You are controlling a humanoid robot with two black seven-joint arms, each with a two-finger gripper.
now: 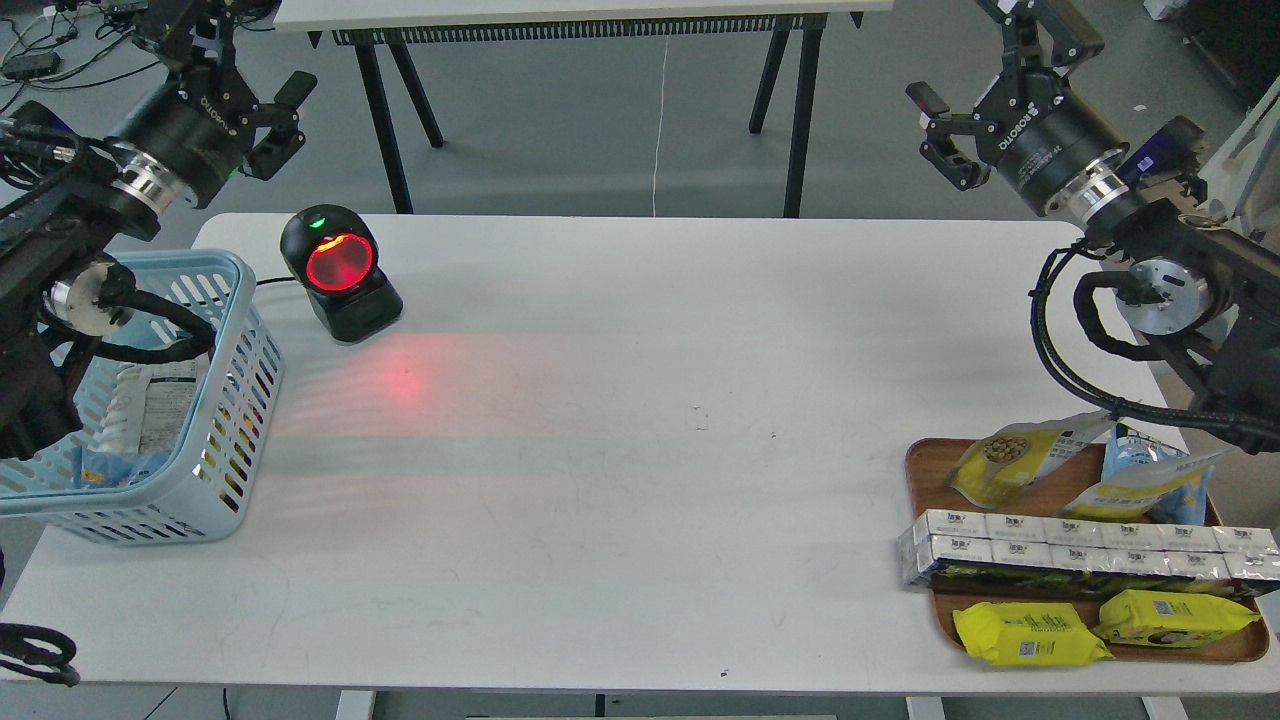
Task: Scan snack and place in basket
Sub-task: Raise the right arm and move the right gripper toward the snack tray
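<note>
The snack (1012,461), a yellow and white pouch with a round picture of beans, lies on the wooden tray (925,470) at the right front of the table. The light blue basket (232,400) stands at the table's left edge with some packs inside. My left gripper (288,120) hangs open and empty beyond the table's back left corner, above and behind the basket. My right gripper (936,130) is open and empty too, raised past the back right corner, far above the tray.
A black scanner (340,272) with a glowing red window stands at the back left, casting red light on the table (640,450). The tray also holds a blue-and-yellow pouch (1150,475), a row of white cartons (1080,545) and two yellow packs (1030,634).
</note>
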